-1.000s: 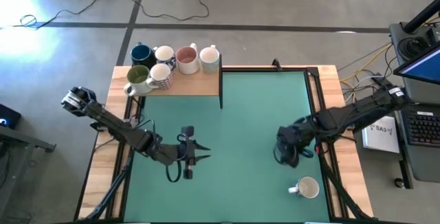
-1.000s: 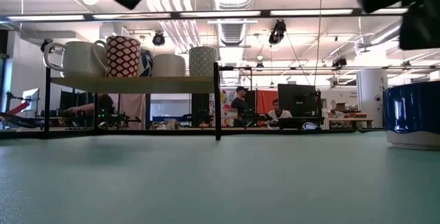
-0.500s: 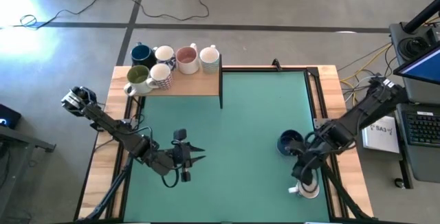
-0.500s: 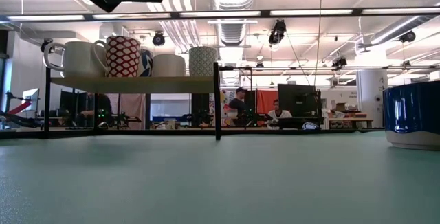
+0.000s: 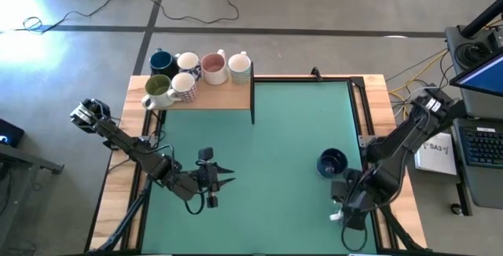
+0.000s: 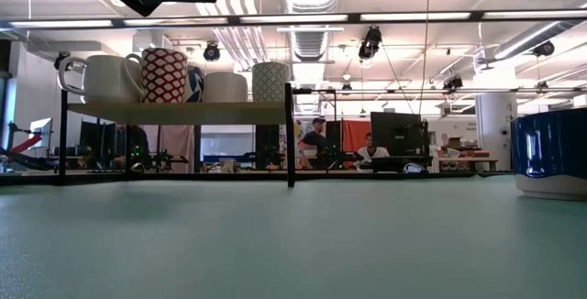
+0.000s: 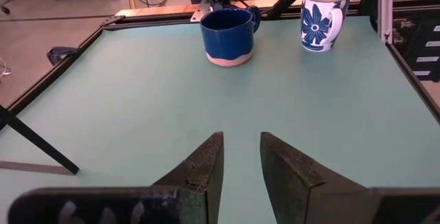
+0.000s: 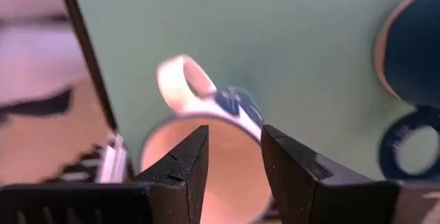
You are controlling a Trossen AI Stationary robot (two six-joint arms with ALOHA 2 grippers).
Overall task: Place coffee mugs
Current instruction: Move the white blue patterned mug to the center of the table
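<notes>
Since 0.5 s ago, right gripper (image 5: 350, 209) has covered the floral mug (image 8: 206, 148).

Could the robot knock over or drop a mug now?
Maybe. The right gripper hovers right over the white flowered mug, jaws slightly apart above its rim, so a crooked descent could tip it. The dark blue mug stands close by and might get bumped. That flowered mug also sits near the table edge.

Right gripper (image 5: 351, 206) lowered, fingers parted; left gripper (image 5: 224, 175) hovering, parted.
</notes>
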